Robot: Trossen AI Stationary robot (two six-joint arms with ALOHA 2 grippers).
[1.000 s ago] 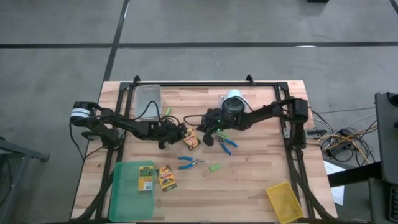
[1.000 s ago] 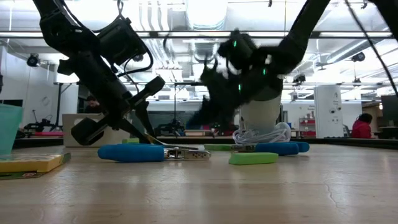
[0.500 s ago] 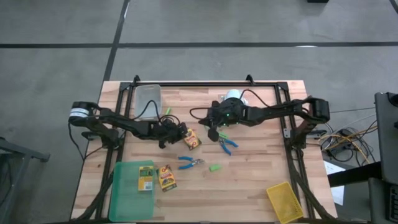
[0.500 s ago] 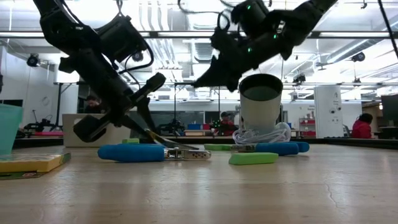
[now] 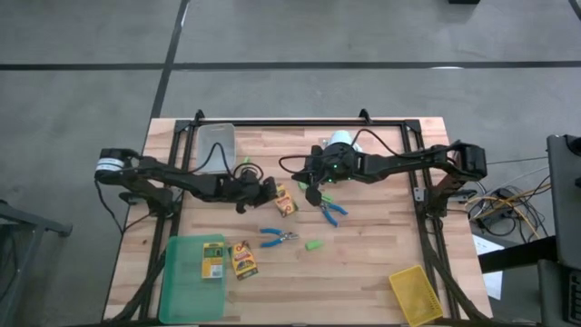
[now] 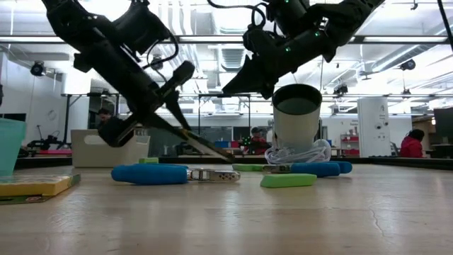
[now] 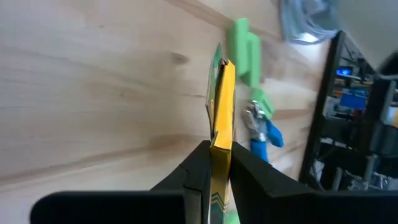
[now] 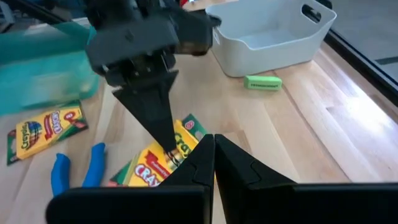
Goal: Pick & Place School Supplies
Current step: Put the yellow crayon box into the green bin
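Left gripper (image 5: pixel 270 189) clamping thin edge of crayon box (image 5: pixel 286 201), tilting it up off counter (image 5: pixel 381 263) near centre, likely for carrying toward tray (image 5: pixel 186 282) at 7 o'clock. Right gripper (image 5: pixel 310 194) closed, empty, hanging just beside box at its 3 o'clock, giving room. Pliers (image 5: pixel 277 238), eraser (image 5: pixel 313 245) lying at 6 o'clock of box, awaiting pickup.

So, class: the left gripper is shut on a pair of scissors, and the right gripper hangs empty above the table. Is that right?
Not quite. The left gripper is shut on a crayon box, not scissors, as the left wrist view shows. The right gripper does hang empty above the table.
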